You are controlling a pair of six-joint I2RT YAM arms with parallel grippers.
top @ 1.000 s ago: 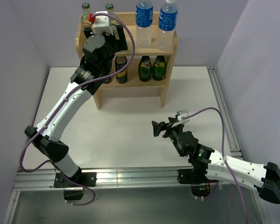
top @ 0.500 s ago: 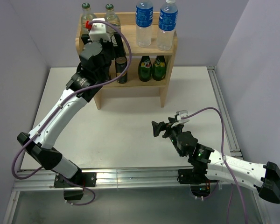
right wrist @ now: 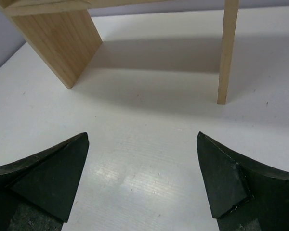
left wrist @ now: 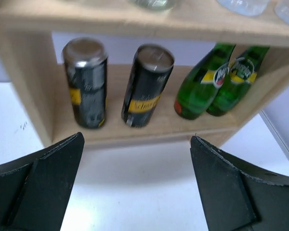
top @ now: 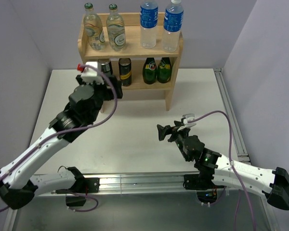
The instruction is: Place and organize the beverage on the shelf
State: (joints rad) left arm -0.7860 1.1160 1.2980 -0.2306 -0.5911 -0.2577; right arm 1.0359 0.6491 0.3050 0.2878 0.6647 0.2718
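1. left gripper (top: 116,88) is spread wide open with nothing in it. in the wrist view its fingers (left wrist: 43,183) sit far apart with just bare table (top: 135,130) between them.
2. it hangs just in front of the left end of the shelf (top: 169,94), level with the lower tier and not touching the wood.
3. right ahead of it on that lower tier are the two dark cans with silver tops: left can (left wrist: 85,83) near the side panel, right can (left wrist: 147,86) just beside it with a small gap. both are standing.
4. further right on the same tier is a pair of green bottles (left wrist: 200,84), pressed up against each other.
5. up on the top tier, two clear glass bottles (top: 93,32) with green caps take the left half and two blue-labelled water bottles (top: 149,24) take the right half, all upright inside the low rim.
6. the shelf itself sits at the far side of the table, close to the back wall (top: 53,29).
7. right gripper (top: 163,132) is also wide open and empty. it's low over the table, well apart from the shelf and pointed towards it. its wrist view only catches the bottoms of the shelf's side panels and white tabletop.
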